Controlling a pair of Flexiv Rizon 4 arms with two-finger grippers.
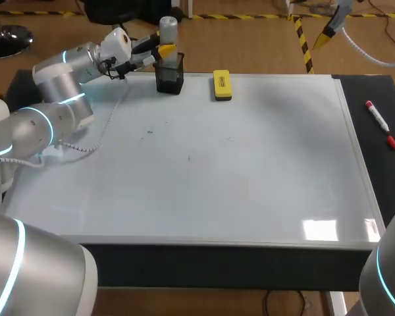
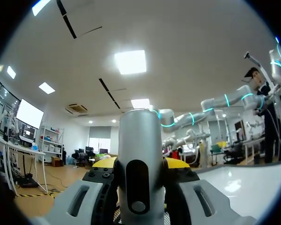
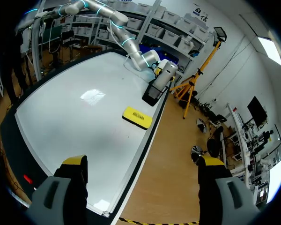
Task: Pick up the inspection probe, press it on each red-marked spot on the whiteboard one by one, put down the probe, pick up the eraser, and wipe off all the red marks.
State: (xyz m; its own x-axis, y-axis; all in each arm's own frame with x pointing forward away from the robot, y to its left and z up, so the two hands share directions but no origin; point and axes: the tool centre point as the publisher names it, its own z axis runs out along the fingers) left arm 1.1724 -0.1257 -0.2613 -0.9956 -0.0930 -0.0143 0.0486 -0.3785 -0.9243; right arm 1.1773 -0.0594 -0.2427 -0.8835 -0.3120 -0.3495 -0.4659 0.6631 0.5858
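Observation:
The silver inspection probe (image 1: pixel 168 29) stands upright at the black holder (image 1: pixel 170 76) on the whiteboard's (image 1: pixel 250 171) far edge. Its lower end is hidden. My left gripper (image 1: pixel 163 50) is shut on it; in the left wrist view the probe (image 2: pixel 139 168) sits between the yellow fingertips (image 2: pixel 103 163). The yellow eraser (image 1: pixel 222 85) lies flat just right of the holder. I see only faint specks (image 1: pixel 149 131) on the board, no red marks. My right gripper (image 1: pixel 329 33) hangs open beyond the far right corner. From the open right gripper (image 3: pixel 143 161), the eraser (image 3: pixel 137 117) lies ahead, with the holder (image 3: pixel 152 93) behind it.
A red-capped marker (image 1: pixel 382 124) lies on the black table strip right of the whiteboard. A white coiled cable (image 1: pixel 99 135) from my left arm trails over the board's left part.

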